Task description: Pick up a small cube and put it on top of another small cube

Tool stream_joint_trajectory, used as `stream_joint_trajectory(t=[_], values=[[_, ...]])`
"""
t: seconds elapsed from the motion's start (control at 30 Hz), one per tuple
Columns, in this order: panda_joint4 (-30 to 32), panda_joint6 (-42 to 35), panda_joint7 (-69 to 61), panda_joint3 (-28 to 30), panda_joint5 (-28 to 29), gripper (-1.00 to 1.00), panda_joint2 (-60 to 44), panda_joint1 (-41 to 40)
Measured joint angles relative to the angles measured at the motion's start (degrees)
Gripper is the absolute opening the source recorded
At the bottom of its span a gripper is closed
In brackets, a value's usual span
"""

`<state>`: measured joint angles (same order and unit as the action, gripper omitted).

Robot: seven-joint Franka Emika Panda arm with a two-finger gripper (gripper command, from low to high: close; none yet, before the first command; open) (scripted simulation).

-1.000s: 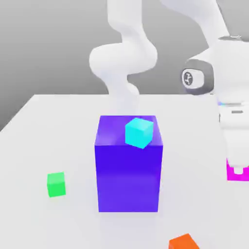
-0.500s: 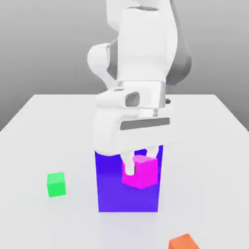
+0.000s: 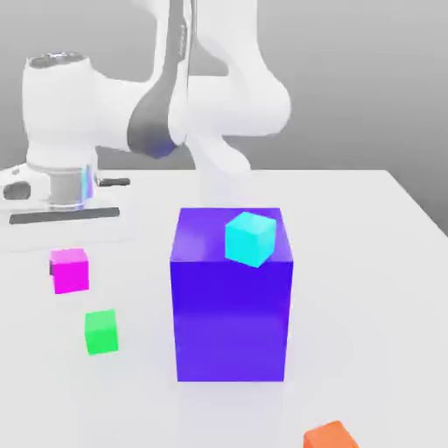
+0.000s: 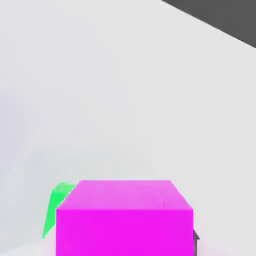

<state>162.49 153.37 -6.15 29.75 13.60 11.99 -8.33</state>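
Driving this from afar, so here's how it looks. Biggest thing is the pale, smooth counter (image 3: 350,315), then the white jointed robot arm (image 3: 131,109), reaching over to the exterior view's left. Next, the big purple-blue block (image 3: 231,319), with a small cyan cube (image 3: 250,240) showing against its top and front edge. The end effector (image 3: 69,270) is closed down on the small magenta-pink cube (image 3: 72,272), no wider than the cube needs. I figure it's carried this way so the underside is free to land on something. My guess at the target is the small green cube (image 3: 101,332), which looks close by; an orange cube (image 3: 330,437) sits well off. Mine looks pretty level, one flat face towards the exterior view, barely turned. Being a cube, no long axis to line up, just faces.
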Motion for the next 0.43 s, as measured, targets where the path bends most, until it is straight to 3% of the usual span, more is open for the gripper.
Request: stream_joint_trajectory(t=[0.2,0.37,0.4,0.43], values=[[0.60,5.85,-6.83,1.68,-8.42,-1.00,-7.51,3.43],[0.36,12.74,-16.45,-2.22,-22.07,-1.00,-15.88,3.15],[0.31,13.54,-17.75,-3.12,-23.92,1.00,-16.88,2.57],[0.31,13.54,-17.75,-3.12,-23.92,1.00,-16.88,2.58]])
